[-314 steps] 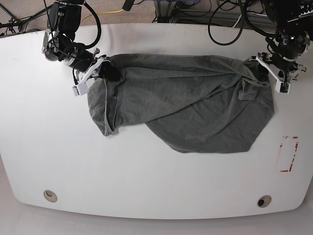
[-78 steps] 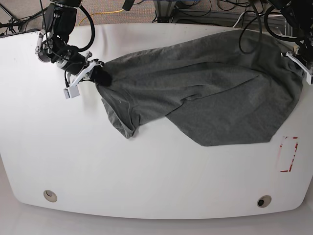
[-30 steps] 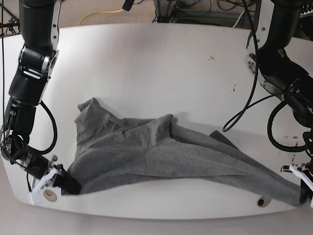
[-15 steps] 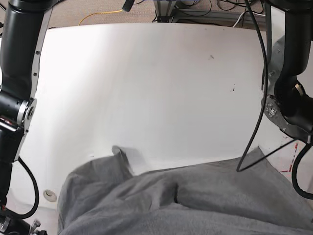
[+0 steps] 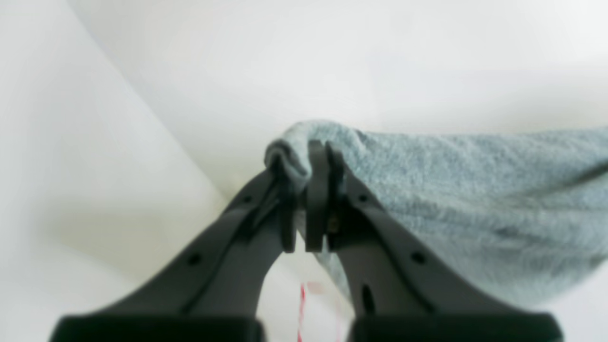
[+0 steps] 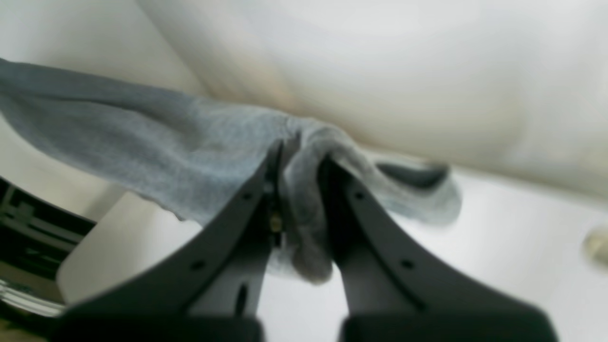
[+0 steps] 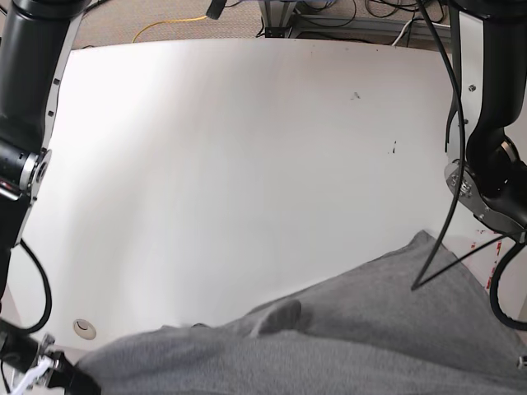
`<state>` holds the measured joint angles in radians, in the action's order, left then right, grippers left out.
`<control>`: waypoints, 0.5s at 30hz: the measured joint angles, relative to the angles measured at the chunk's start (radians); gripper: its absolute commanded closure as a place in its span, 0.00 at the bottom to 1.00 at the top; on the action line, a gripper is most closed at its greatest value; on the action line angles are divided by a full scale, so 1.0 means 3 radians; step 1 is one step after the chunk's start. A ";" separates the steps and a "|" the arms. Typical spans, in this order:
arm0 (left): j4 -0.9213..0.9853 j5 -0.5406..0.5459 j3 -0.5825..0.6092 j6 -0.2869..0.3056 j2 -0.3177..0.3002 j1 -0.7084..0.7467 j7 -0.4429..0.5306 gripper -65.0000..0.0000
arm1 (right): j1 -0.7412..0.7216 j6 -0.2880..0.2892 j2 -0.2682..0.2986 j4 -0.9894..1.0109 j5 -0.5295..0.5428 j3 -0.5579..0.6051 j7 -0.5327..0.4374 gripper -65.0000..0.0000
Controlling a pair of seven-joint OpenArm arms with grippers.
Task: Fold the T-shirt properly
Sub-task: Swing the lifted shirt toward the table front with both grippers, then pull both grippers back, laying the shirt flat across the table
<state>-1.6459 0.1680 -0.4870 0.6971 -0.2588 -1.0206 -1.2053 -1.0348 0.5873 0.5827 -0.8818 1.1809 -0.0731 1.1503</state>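
Since half a second ago the T-shirt [image 7: 354, 329] already lifted off the desk [image 7: 230, 164] has swung toward the desk's near edge; the left gripper [image 5: 306, 164] and right gripper [image 6: 299, 156] each clench bunched fabric.

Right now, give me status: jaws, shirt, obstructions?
Left gripper and right gripper both shut on T-shirt. Shirt lifted, stretched between them over table. No obstruction seen.

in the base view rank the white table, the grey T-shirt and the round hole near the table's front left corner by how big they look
1. white table
2. T-shirt, though it is lifted toward the camera and cut off by the frame
3. round hole
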 measured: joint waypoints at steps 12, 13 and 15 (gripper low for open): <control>-0.0484 0.0025 0.0003 0.0008 0.0024 0.1419 -0.0100 1.00 | 0.1518 -0.0023 -0.0022 -0.0089 0.0356 -0.0613 0.0005 1.00; -0.0553 0.0009 -0.0004 0.0006 0.0034 0.1601 -0.0174 1.00 | 0.1657 -0.0020 -0.0022 -0.0154 0.0380 -0.0636 0.0011 1.00; -0.0641 0.0004 -0.0017 0.0008 0.0084 0.1841 -0.0242 1.00 | 0.1827 -0.0023 -0.0024 -0.0225 0.0385 -0.0682 0.0011 1.00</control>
<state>-1.8381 0.1692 -0.4919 0.6994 -0.2337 -0.4683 -1.2778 -0.4866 0.5804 0.5755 -0.9493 1.2964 -0.2775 1.1538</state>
